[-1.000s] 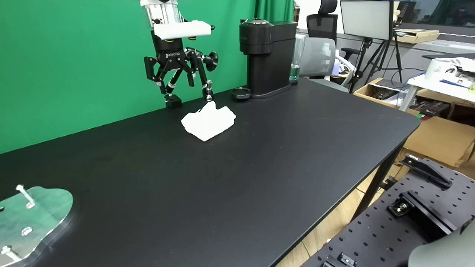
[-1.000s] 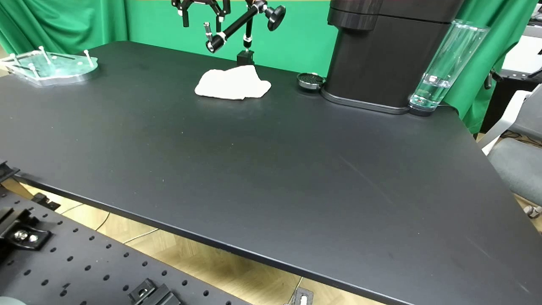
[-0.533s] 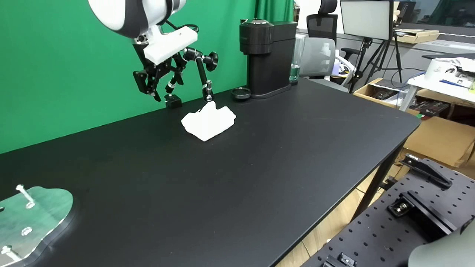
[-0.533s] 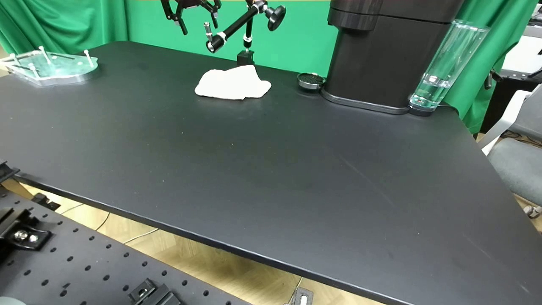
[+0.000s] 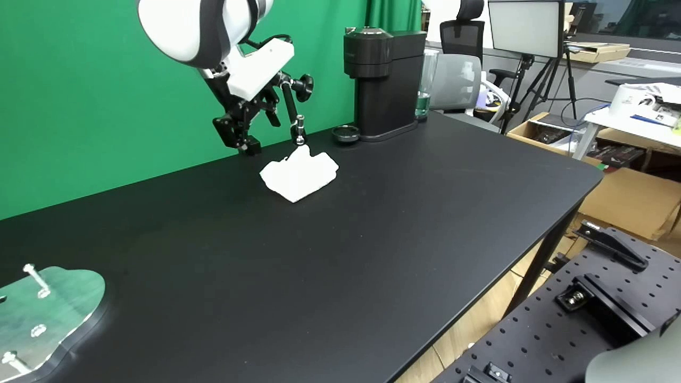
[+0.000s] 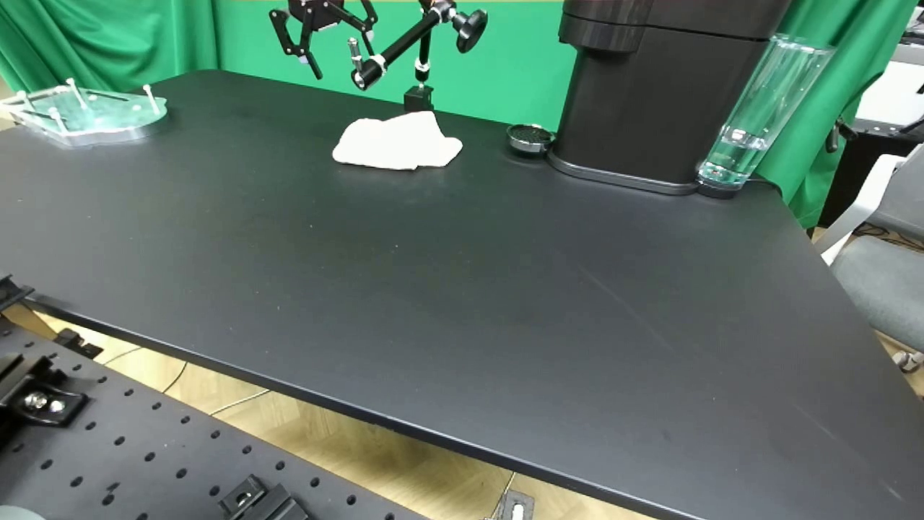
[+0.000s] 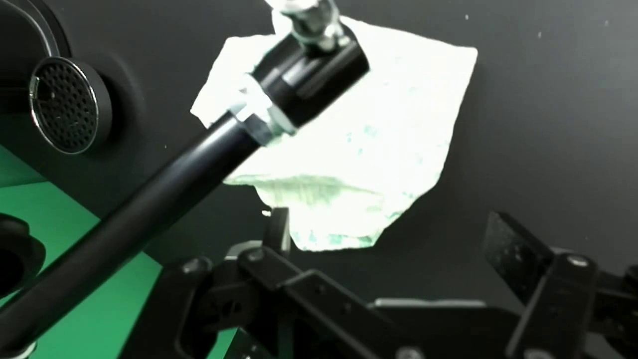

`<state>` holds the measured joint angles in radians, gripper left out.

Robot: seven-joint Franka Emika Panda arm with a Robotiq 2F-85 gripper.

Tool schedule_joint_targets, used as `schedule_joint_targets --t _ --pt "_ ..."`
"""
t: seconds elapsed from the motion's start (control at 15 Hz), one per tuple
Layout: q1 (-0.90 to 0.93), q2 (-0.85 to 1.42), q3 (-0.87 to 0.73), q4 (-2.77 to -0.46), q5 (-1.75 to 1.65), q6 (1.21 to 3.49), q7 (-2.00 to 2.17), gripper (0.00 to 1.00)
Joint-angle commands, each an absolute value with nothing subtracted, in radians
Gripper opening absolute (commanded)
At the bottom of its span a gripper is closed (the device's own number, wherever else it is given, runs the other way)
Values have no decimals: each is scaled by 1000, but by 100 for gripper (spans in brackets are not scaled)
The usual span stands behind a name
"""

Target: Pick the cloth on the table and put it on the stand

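The white rumpled cloth [image 5: 299, 175] lies on the black table [image 5: 340, 276], just in front of the stand's base in an exterior view [image 6: 397, 143]. The black jointed stand [image 6: 404, 45] rises behind the cloth, its arm end hanging over it. In the wrist view the stand's rod [image 7: 174, 184] crosses above the cloth [image 7: 398, 119] and hides part of it. My gripper [image 7: 391, 232] is open and empty, tilted, above the table. In the wrist view the cloth's lower edge shows between the fingers. In an exterior view the gripper [image 5: 260, 132] covers part of the stand.
A tall black machine [image 5: 383, 80] with a clear water tank [image 6: 765, 108] stands beside the cloth. A small round metal dish [image 6: 530, 139] sits at its foot. A pale green plate with white pegs [image 5: 58, 314] lies on the table. A green curtain [image 6: 289, 43] backs the table.
The gripper turned from upright to tilted, swung away from the stand's arm, then moved slightly back toward it and lower. The cloth and stand have not moved.
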<state>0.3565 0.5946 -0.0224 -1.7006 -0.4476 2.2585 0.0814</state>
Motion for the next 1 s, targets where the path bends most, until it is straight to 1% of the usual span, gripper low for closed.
schedule_joint_targets --t 0.0,0.07,0.33,0.47,0.73,0.93 --pt "250 578 40 -1652 -413 2123 -195 100" --pt "287 592 23 -1678 -441 2188 -69 100" --pt "276 600 37 -1673 -436 2187 -93 100" --pt "244 628 78 -1633 -418 2131 -281 100" --pt "221 659 109 -1563 -439 2018 -520 100" --pt "230 700 108 -1469 -460 1855 -647 100"
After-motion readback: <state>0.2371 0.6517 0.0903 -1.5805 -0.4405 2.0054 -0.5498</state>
